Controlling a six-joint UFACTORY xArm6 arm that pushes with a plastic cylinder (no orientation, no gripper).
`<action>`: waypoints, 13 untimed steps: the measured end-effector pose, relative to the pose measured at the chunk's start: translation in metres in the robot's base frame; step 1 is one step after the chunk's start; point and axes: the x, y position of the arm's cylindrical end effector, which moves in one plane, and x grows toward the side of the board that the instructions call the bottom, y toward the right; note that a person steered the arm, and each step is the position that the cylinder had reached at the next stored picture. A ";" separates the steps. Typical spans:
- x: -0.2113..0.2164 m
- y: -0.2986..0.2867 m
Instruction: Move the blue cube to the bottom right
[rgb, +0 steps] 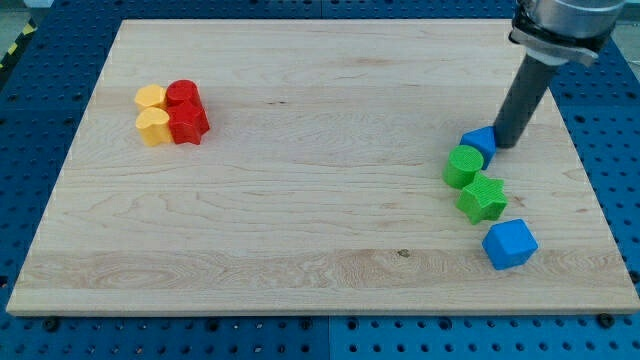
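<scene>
The wooden board (300, 200) fills most of the frame, pale and lying on a blue perforated table (30, 120). The rod (522, 100) comes down from the upper right corner of the frame, dark and slightly tilted, under a grey collar. It carries no jaws at all, so there is nothing spread or pinching; it ends in my tip (505, 146), which rests on the board at the right side of the frame.

In the lower right of the frame lies the blue cube (510, 244), well below my tip and apart from it. Just above and left of it sits the green star-shaped block (482, 198), close to the cube. Above that, touching it, is a green rounded block (463, 166). A second blue block (480, 142), its shape partly hidden, touches the green rounded block's upper right and lies directly against my tip's left side.

In the upper left of the frame four blocks cluster together: two red blocks (185, 97) (188, 124) on the right, two yellow blocks (151, 98) (153, 126) on the left, all touching.
</scene>
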 end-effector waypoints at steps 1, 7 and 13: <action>-0.007 0.003; 0.017 -0.004; 0.044 0.002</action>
